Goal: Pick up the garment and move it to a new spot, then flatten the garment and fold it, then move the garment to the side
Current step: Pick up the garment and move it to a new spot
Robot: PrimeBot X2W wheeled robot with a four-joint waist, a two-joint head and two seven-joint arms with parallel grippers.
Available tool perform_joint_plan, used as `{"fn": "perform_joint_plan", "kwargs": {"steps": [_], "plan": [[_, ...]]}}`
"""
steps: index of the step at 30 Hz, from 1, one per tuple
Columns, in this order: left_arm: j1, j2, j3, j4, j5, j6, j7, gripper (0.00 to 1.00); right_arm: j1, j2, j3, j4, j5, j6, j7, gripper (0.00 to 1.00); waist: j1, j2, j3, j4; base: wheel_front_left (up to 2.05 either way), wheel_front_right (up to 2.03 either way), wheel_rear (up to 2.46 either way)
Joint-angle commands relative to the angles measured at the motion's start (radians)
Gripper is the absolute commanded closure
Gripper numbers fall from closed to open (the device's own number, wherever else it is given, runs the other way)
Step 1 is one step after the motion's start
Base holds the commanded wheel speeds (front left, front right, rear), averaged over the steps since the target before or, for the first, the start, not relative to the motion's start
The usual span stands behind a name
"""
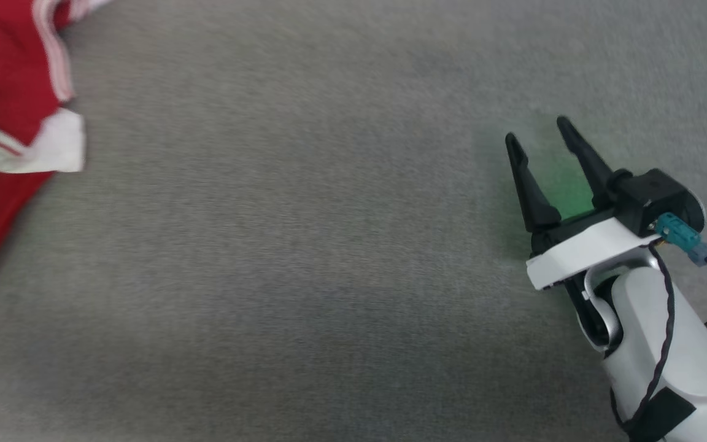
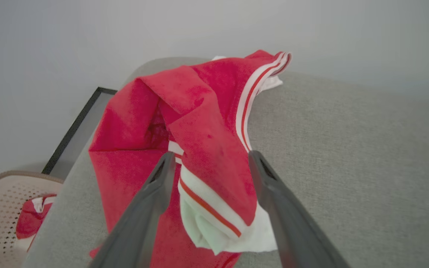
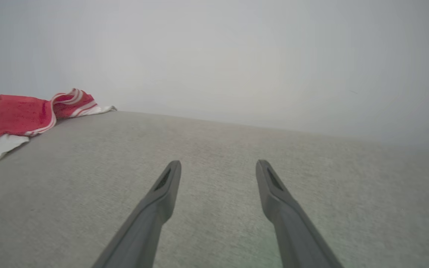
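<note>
Left wrist view, Kim: the left pincer (image 2: pixel 211 154) is spread wide, one prong on either side of the shirt (image 2: pixel 132 149), straddling a white striped cuff (image 2: pixel 214 219) low in the frame. Nothing is pinched. Whether the prongs touch the fabric, I can't tell.

And the right pincer (image 1: pixel 536 129), Dev, sits right of centre in the head view. It's just as wide and holds nothing. It's well apart from the shirt (image 1: pixel 3 61), which is bunched at that frame's upper left edge.

So where are we on the task?

Early, I'd say. The shirt's a rumpled heap, fold over fold, with a striped hem (image 2: pixel 263 74) poking up near the top of the left wrist frame. It's not flat, not folded, not set aside. Whether this is its new spot, I can't judge. Flattening, folding and the move to the side all look left to do.

Surface?

Grey, woven and padded-looking (image 1: pixel 298 245), bare across the middle of the head frame, with a faint green tint between the right prongs. In the right wrist view the shirt (image 3: pixel 13 115) lies at far left.

And the room?

There's a plain pale wall (image 3: pixel 237 56) behind. At the lower left of the left wrist frame, just off the surface's edge, is a beige perforated basket (image 2: pixel 2 193) with red-and-white fabric (image 2: pixel 32 219) inside. Above it is a dark-framed panel (image 2: pixel 75 128).
</note>
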Motion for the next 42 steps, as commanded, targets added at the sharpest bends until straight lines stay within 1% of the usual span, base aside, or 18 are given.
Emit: {"fn": "perform_joint_plan", "kwargs": {"steps": [1, 4, 6, 7, 10, 12, 16, 17, 18, 19, 20, 22, 24, 27, 30, 32, 36, 42], "plan": [[-0.021, 0.016, -0.006, 0.005, -0.033, 0.003, 0.03, 0.0, -0.019, 0.009, 0.006, -0.011, -0.007, 0.0, -0.005, 0.0, -0.0001, 0.0, 0.086, -0.082, 0.0, 0.0, 0.0], [-0.043, 0.05, -0.008, 0.026, -0.142, 0.003, 0.125, 0.0, -0.035, 0.012, 0.019, -0.029, -0.017, 0.0, -0.005, 0.0, -0.0001, 0.0, 0.118, -0.112, 0.0, 0.0, 0.0], [-0.045, 0.101, -0.027, 0.044, -0.166, 0.003, 0.159, 0.0, -0.054, 0.015, 0.034, -0.04, -0.021, 0.0, -0.005, 0.0, -0.0001, 0.0, 0.138, -0.133, 0.0, 0.0, 0.0], [-0.043, 0.115, -0.041, 0.06, -0.168, 0.003, 0.171, 0.0, -0.06, 0.018, 0.04, -0.048, -0.023, 0.0, -0.005, 0.0, -0.0001, 0.0, 0.146, -0.142, 0.0, 0.0, 0.0], [-0.045, 0.107, -0.044, 0.103, -0.228, 0.003, 0.214, 0.0, -0.061, 0.021, 0.049, -0.072, -0.028, 0.0, -0.005, 0.0, -0.0001, 0.0, 0.162, -0.16, 0.0, 0.0, 0.0], [-0.04, 0.105, -0.051, 0.117, -0.242, 0.001, 0.238, 0.0, -0.059, 0.019, 0.05, -0.079, -0.031, 0.0, -0.005, 0.0, -0.0001, 0.0, 0.166, -0.164, 0.0, 0.0, 0.0], [-0.015, 0.071, -0.088, 0.137, -0.296, -0.001, 0.289, 0.0, -0.047, 0.012, 0.063, -0.108, -0.046, 0.0, -0.005, 0.0, -0.0001, 0.0, 0.174, -0.174, 0.0, 0.0, 0.0], [-0.015, 0.064, -0.087, 0.145, -0.309, -0.001, 0.289, 0.23, -0.044, 0.01, 0.063, -0.118, -0.049, 0.0, -0.005, 0.0, -0.0001, 0.0, 0.175, -0.175, 0.0, 0.0, 0.0], [-0.011, 0.06, -0.1, 0.14, -0.31, -0.001, 0.294, 0.52, -0.043, 0.009, 0.062, -0.127, -0.054, 0.0, -0.005, 0.0, -0.0001, 0.0, 0.175, -0.176, 0.0, 0.0, 0.0], [-0.008, 0.056, -0.11, 0.135, -0.318, -0.001, 0.293, 0.72, -0.041, 0.009, 0.062, -0.134, -0.057, 0.0, -0.005, 0.0, -0.0001, 0.0, 0.173, -0.176, 0.0, 0.0, 0.0], [-0.005, 0.057, -0.12, 0.131, -0.322, -0.002, 0.285, 1.0, -0.039, 0.009, 0.061, -0.143, -0.062, 0.0, -0.005, 0.0, -0.0001, 0.0, 0.169, -0.175, 0.0, 0.0, 0.0], [-0.009, 0.076, -0.129, 0.123, -0.323, -0.002, 0.244, 1.0, -0.035, 0.008, 0.058, -0.159, -0.065, 0.0, -0.005, 0.0, -0.0001, 0.0, 0.158, -0.173, 0.0, 0.0, 0.0], [-0.026, 0.112, -0.137, 0.117, -0.301, -0.001, 0.18, 1.0, -0.029, 0.009, 0.051, -0.17, -0.064, 0.0, -0.005, 0.0, -0.0001, 0.0, 0.142, -0.167, 0.0, 0.0, 0.0], [-0.057, 0.134, -0.175, 0.081, -0.273, -0.001, 0.102, 1.0, -0.019, 0.013, 0.043, -0.168, -0.06, 0.0, -0.005, 0.0, -0.0001, 0.0, 0.108, -0.155, 0.0, 0.0, 0.0], [-0.08, 0.158, -0.214, 0.049, -0.282, 0.001, 0.066, 1.0, -0.013, 0.016, 0.035, -0.155, -0.051, 0.0, -0.005, 0.0, -0.0001, 0.0, 0.066, -0.144, 0.0, 0.0, 0.0], [-0.091, 0.153, -0.239, 0.029, -0.296, 0.001, 0.06, 1.0, -0.002, 0.021, 0.033, -0.148, -0.044, 0.0, -0.005, 0.0, -0.0001, 0.0, 0.037, -0.139, 0.0, 0.0, 0.0], [-0.098, 0.139, -0.328, -0.092, -0.33, 0.001, 0.112, 1.0, 0.01, 0.03, 0.015, -0.146, -0.028, 0.0, -0.005, 0.0, -0.0001, 0.0, -0.01, -0.138, 0.0, 0.0, 0.0], [-0.069, 0.143, -0.489, -0.335, -0.424, 0.001, 0.262, 1.0, 0.048, 0.047, -0.032, -0.156, -0.01, 0.0, -0.005, 0.0, -0.0001, 0.0, -0.052, -0.159, 0.0, 0.0, 0.0]]}}
